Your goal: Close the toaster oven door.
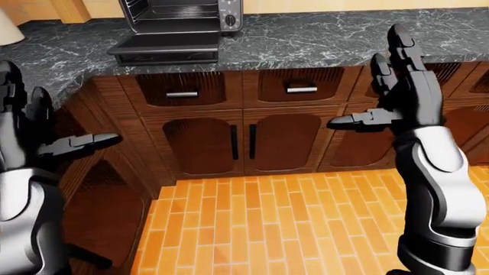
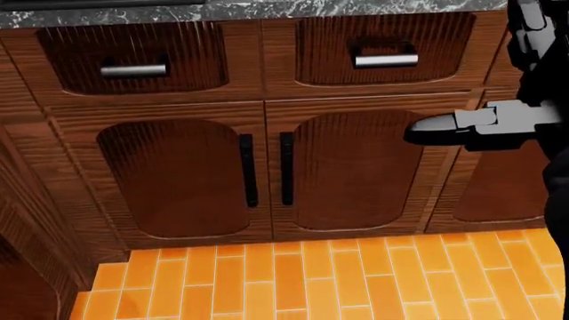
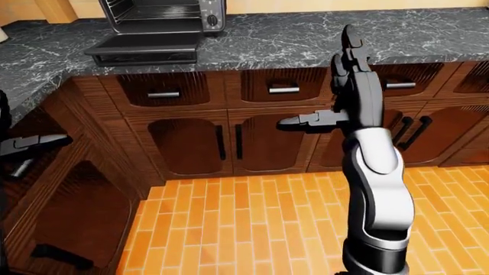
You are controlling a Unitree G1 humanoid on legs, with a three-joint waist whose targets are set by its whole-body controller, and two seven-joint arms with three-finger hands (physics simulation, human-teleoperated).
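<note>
— Where's the oven?
— The black toaster oven (image 1: 179, 14) sits on the dark marble counter (image 1: 305, 37), door (image 1: 164, 48) dropped flat.
— Hands?
— The black left hand (image 1: 30, 129) and right hand (image 1: 401, 86) are both spread (holding nothing).

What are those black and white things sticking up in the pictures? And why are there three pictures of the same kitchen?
Those are a robot's own arms and hands in a computer-made kitchen. The three pictures come from cameras on its head: two eyes, plus one looking lower at the cupboards. Its right hand is raised with open fingers, and its left hand is open too. Neither holds anything. On the dark stone counter sits a toaster oven with its door folded down flat, open. Below are wooden drawers and cupboard doors, and an orange tiled floor. The robot is meant to shut that oven door, but hasn't reached it yet.
</note>
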